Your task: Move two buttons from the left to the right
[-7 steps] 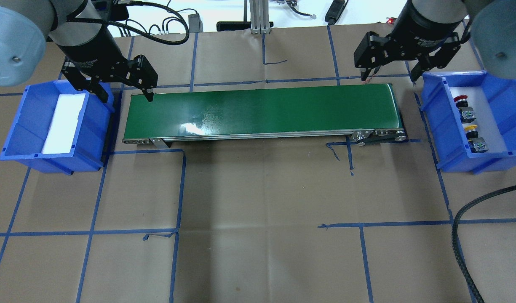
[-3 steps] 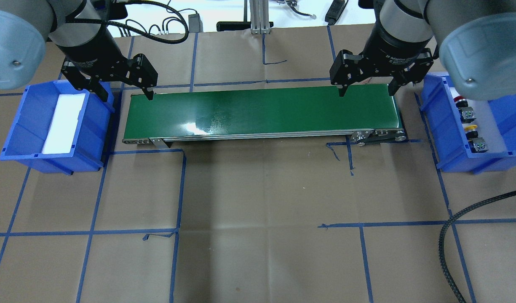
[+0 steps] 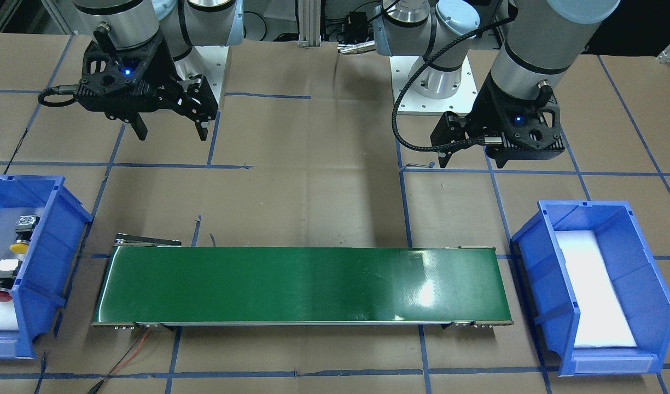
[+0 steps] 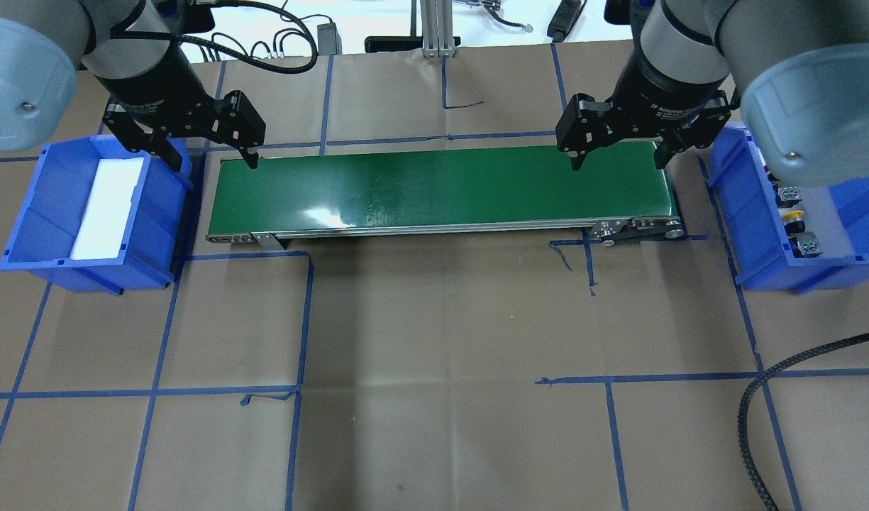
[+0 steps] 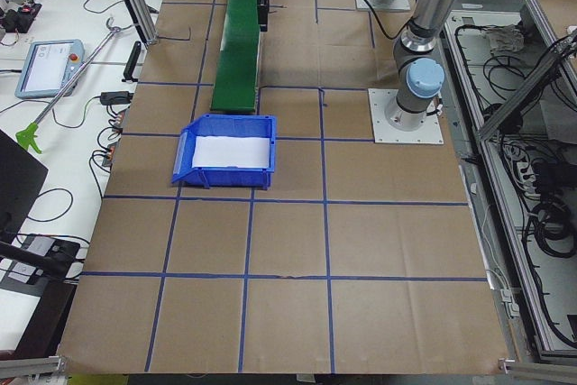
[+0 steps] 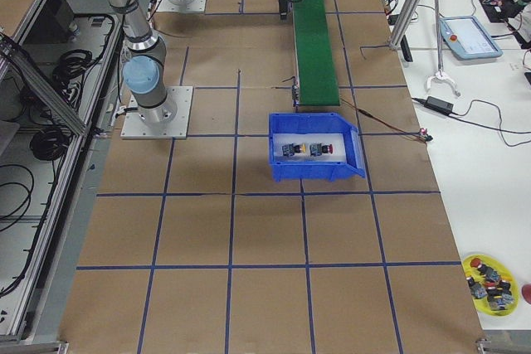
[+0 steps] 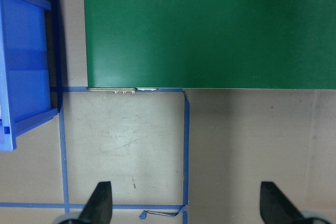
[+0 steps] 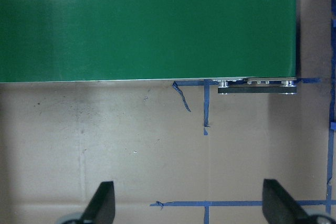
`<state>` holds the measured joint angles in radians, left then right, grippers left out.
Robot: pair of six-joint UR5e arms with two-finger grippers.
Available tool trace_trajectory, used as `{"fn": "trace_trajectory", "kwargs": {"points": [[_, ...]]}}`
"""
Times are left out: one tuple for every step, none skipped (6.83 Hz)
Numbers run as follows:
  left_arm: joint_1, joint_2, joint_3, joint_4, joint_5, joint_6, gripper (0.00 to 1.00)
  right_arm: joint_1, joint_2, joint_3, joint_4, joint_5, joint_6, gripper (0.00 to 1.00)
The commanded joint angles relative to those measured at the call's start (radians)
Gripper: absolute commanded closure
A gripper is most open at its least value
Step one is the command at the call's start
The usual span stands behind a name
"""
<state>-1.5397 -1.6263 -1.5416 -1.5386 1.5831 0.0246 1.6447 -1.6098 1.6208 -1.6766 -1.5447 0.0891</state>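
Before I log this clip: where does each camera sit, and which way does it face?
Front-facing: across the table, facing the robot; left claw at view's right, right claw at left.
Overhead: behind the shoulders, looking down on the conveyor; both claws.
Exterior left: table end by the empty bin; left arm near.
Exterior right: opposite end, by the buttons; right arm near.
Left wrist: straight down at the conveyor's end; own fingertips.
Right wrist: same, other end.
Shared: front-facing and overhead show the conveyor mirrored.
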Motion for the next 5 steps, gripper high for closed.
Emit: {"fn": "trace_trajectory", "kwargs": {"points": [[0.0, -0.001, 0.001, 0.0, 0.0, 0.002, 0.0, 0.001, 0.002, -0.001, 0.001, 0.0, -0.002, 0.0], [0.0, -0.001, 0.0, 0.0, 0.0, 0.0, 0.0, 0.0, 0.007, -0.002, 0.003, 0.0, -0.002, 0.0], [0.0, -0.001, 0.001, 0.0, 0.0, 0.0, 0.0, 0.0, 0.01, -0.002, 0.001, 0.0, 0.0, 0.0], [0.0, -0.001, 0.0, 0.0, 0.0, 0.0, 0.0, 0.0, 0.01, -0.004, 0.001, 0.0, -0.002, 0.0], [0.0, -0.001, 0.001, 0.0, 0.0, 0.0, 0.0, 0.0, 0.011, -0.004, 0.001, 0.0, -0.002, 0.0]]}}
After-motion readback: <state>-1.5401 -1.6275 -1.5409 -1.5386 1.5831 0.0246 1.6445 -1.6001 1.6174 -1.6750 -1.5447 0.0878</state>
